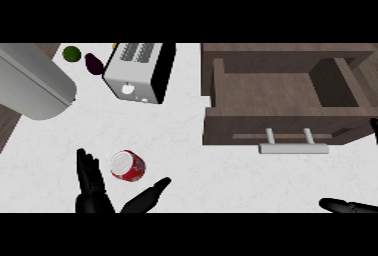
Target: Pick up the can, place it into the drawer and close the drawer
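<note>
Left hand (94, 192) is sitting open at the lower left, fingers straight and thumb spread wide, so that the red can (128, 165) is standing in the gap between them. Nothing is curling round the can yet; it is standing upright on the white counter (184, 150) with its silver top facing up, likely so the hand can close on its sides. To the right, well apart from the can, the wooden drawer (284, 90) is standing pulled open, its metal handle (293, 147) facing the robot, ready to take the can.

Right hand (345, 205) is showing only as a dark tip at the lower right corner and another higher up at the right edge, so I cannot tell how it is shaped. A toaster (136, 72) is standing behind the can, a green fruit (71, 53) and a dark purple one (93, 63) beside it; what they are is hard to say. A grey rounded thing (33, 85) is being cut off at the left edge.
</note>
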